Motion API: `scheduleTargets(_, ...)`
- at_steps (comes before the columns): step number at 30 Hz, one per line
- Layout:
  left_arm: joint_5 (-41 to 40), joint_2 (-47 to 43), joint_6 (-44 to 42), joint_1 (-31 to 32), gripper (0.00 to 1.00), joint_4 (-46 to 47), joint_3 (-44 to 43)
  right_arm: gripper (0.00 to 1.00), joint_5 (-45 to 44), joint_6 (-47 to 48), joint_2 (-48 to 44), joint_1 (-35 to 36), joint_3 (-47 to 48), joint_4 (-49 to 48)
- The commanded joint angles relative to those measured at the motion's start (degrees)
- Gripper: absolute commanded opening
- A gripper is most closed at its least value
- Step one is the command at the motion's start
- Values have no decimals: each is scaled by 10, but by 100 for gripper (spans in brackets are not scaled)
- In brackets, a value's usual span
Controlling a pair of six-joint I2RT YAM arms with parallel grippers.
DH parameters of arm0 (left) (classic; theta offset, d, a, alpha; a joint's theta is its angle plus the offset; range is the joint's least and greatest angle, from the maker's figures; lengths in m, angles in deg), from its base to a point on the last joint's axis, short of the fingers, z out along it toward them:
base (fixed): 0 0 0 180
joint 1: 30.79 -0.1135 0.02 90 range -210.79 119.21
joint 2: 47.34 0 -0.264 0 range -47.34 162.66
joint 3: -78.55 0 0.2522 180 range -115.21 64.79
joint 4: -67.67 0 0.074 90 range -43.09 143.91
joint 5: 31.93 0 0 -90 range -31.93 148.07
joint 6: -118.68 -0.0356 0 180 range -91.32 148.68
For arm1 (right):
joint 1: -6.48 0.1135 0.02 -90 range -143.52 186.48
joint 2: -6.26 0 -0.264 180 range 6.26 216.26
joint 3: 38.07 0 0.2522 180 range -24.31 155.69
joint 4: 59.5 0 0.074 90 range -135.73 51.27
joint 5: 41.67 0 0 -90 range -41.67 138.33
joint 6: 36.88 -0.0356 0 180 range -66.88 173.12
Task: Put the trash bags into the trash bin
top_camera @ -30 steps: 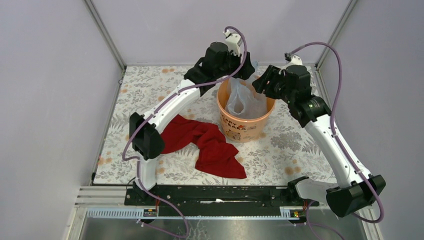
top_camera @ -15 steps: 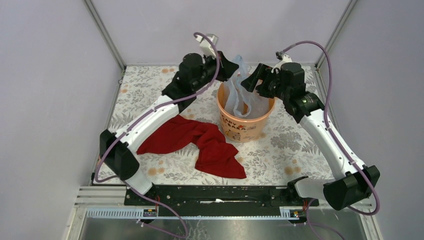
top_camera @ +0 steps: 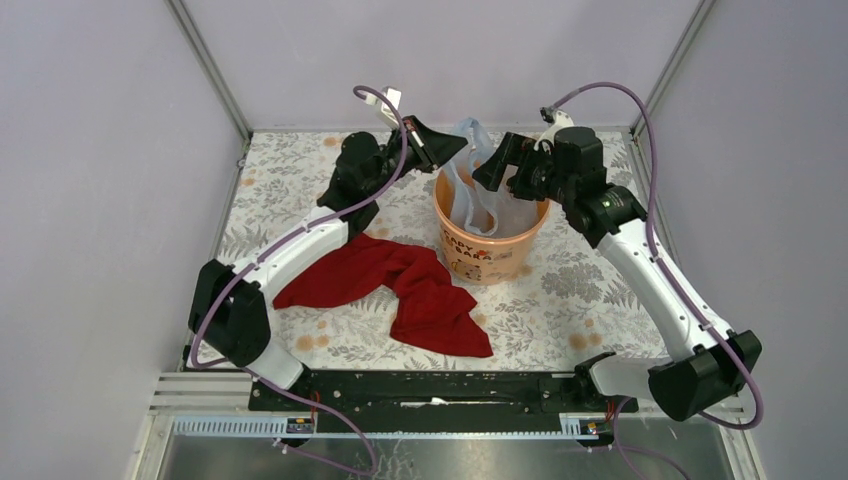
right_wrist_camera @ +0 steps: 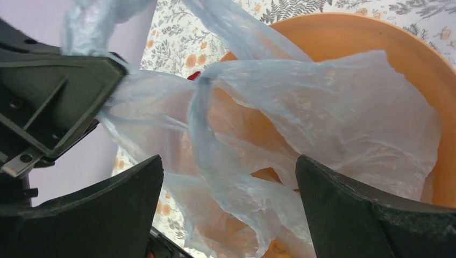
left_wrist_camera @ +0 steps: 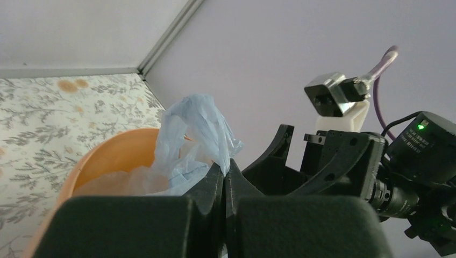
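1. Fingers (left_wrist_camera: 212,185) of your left gripper (left_wrist_camera: 224,164) are pressed tight together, with a tuft of the trash bag (left_wrist_camera: 196,129) pinched between their tips.
2. Your right gripper (right_wrist_camera: 228,161) is spread wide and holds nothing. The film hangs in the gap between its two fingers, and you cannot tell whether it brushes either one.
3. Most of the trash bag (top_camera: 478,200) sits inside the trash bin (top_camera: 485,255). Its long axis runs upward out of the bin, leaning to the far left, toward the left gripper (top_camera: 452,148). The top end stands above the rim.
4. From the right wrist view the film (right_wrist_camera: 322,107) is stretched in wrinkled bands from the orange inner wall (right_wrist_camera: 376,48) to the left gripper's dark body.
5. Film hides the bin's floor. In the left wrist view the gripper's own body blocks the lower frame, so only part of the orange rim (left_wrist_camera: 107,161) shows.
6. The right gripper (top_camera: 487,165) hangs over the far right of the rim, close to the left one, with the raised bag between them.
7. The red cloth (top_camera: 400,285) lies just beside the bin's near-left side; whether they touch is unclear. Bare patterned table (top_camera: 590,290) lies to the bin's right, and the back wall stands close behind the grippers.
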Motion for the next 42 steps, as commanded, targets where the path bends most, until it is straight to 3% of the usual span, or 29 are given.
scheduleTargets(1, 34, -12, 36, -5, 0, 80, 21, 100, -18, 95, -9, 21, 51, 38)
scheduleTargets(5, 35, -19, 51, -8, 0, 99, 38, 97, -138, 165, 3, 92, 70, 63)
scheduleTargets(9, 34, -24, 59, -10, 0, 102, 44, 78, -227, 206, 23, 131, 75, 53)
scheduleTargets(16, 37, -36, 58, -13, 0, 96, 51, 77, -375, 282, 80, 192, 126, 58)
scheduleTargets(23, 36, -46, 53, -20, 0, 86, 58, 76, -389, 292, 74, 197, 120, 38)
scheduleTargets(26, 36, -46, 54, -24, 0, 87, 62, 69, -380, 281, 55, 197, 108, 33)
scheduleTargets(29, 38, -46, 57, -25, 0, 90, 63, 69, -382, 292, 40, 197, 82, 17)
scheduleTargets(36, 42, -44, 68, -26, 0, 98, 63, 68, -389, 295, 80, 197, 95, 11)
scheduleTargets(39, 42, -55, 68, -27, 0, 93, 72, 56, -394, 296, 80, 197, 99, 32)
scheduleTargets(42, 41, -74, 75, -33, 0, 91, 88, 35, -406, 282, 38, 197, 77, 41)
